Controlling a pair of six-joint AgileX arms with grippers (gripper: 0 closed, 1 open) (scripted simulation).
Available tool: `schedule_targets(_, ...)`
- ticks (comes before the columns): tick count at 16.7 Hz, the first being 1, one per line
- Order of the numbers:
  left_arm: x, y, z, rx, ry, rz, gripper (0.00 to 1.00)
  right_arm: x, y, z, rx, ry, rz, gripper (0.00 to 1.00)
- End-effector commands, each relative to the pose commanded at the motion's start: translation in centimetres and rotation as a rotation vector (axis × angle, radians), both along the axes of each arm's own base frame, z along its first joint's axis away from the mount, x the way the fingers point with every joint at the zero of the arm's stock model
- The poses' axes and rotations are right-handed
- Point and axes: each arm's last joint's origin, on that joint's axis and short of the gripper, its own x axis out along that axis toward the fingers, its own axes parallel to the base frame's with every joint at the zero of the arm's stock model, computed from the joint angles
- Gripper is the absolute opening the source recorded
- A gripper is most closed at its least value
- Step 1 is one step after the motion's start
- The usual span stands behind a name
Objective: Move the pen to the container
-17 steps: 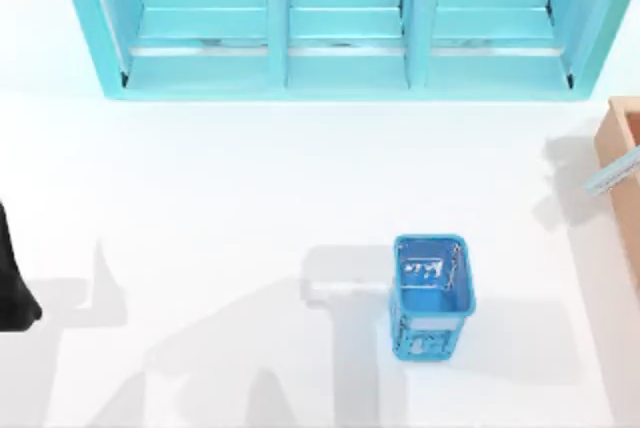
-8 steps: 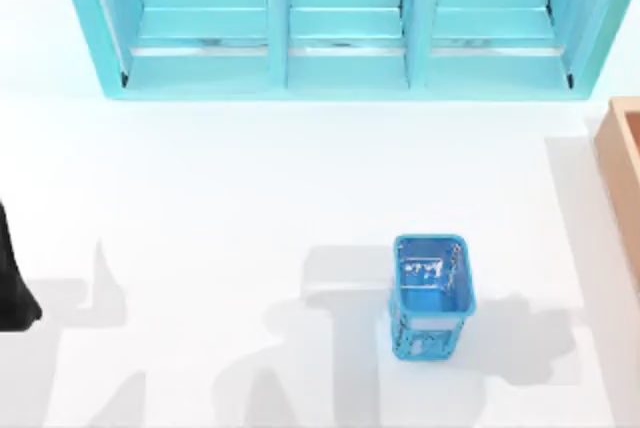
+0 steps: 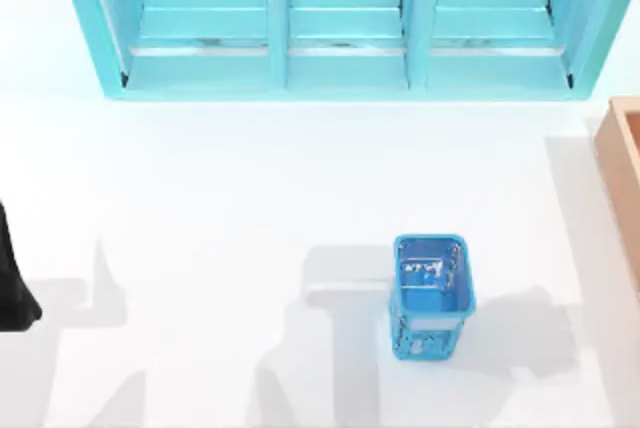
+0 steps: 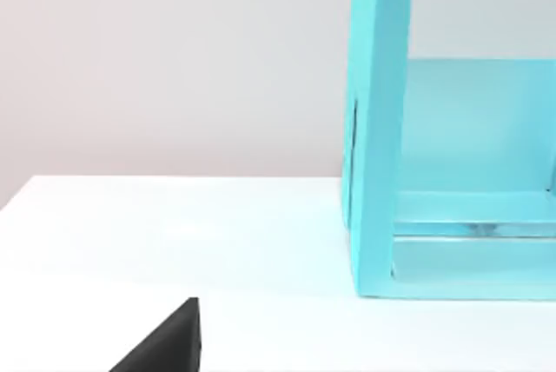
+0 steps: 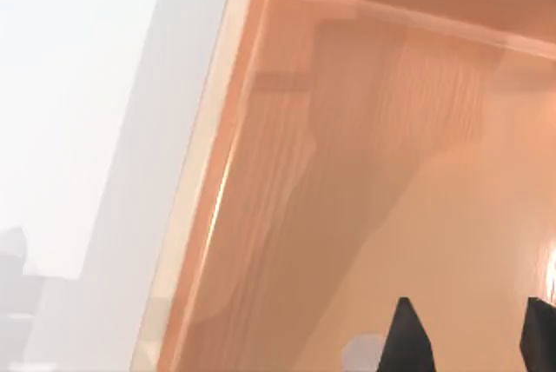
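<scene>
Though the white table (image 3: 250,188) is mostly bare, a big turquoise shelf unit (image 3: 340,23) of three open bays runs along its far side, well out of the working area. At the far right edge stands the container (image 3: 622,163), a tan wooden open box, cut off by the edge of the top view. A small blue mesh basket (image 3: 430,293) sits near the middle, a little right of centre and well apart from the box; it plays no part in the task. My left arm (image 3: 12,283) is parked at the table's left edge, a dark shape kept clear of the work, and its wrist camera looks across empty table towards the shelf unit's end wall. My right gripper (image 5: 471,342) hangs above the container's orange-brown floor, looking down past the box's thick pale wall. Its two dark fingertips (image 5: 404,337) stand spread apart, with bare floor between them and nothing in their grasp, which suits a release over the box. A small pale grey patch (image 5: 365,350) lies on the floor just beside one fingertip. It may be an end of the pen, but too little of it is visible to tell. By my judgement the pen is probably down inside the container and the task is at or near its end.
</scene>
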Motion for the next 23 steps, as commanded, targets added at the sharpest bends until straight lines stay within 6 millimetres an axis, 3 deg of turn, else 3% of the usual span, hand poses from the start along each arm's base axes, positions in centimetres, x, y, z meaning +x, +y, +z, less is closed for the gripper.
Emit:
schedule_targets(5,0.0,0.0,0.0,0.0,0.0,0.0,1.0,0.9,0.4,-4.1,-0.005,-0.008,0.015,0.0)
schedule_targets(9,0.0,0.0,0.0,0.0,0.0,0.0,1.0,1.0,0.4,-4.4,-0.005,-0.008,0.011,0.0)
schedule_targets(22,0.0,0.0,0.0,0.0,0.0,0.0,1.0,1.0,0.4,-4.4,-0.005,-0.008,0.011,0.98)
schedule_targets(23,0.0,0.0,0.0,0.0,0.0,0.0,1.0,1.0,0.4,-4.4,-0.005,-0.008,0.011,1.0)
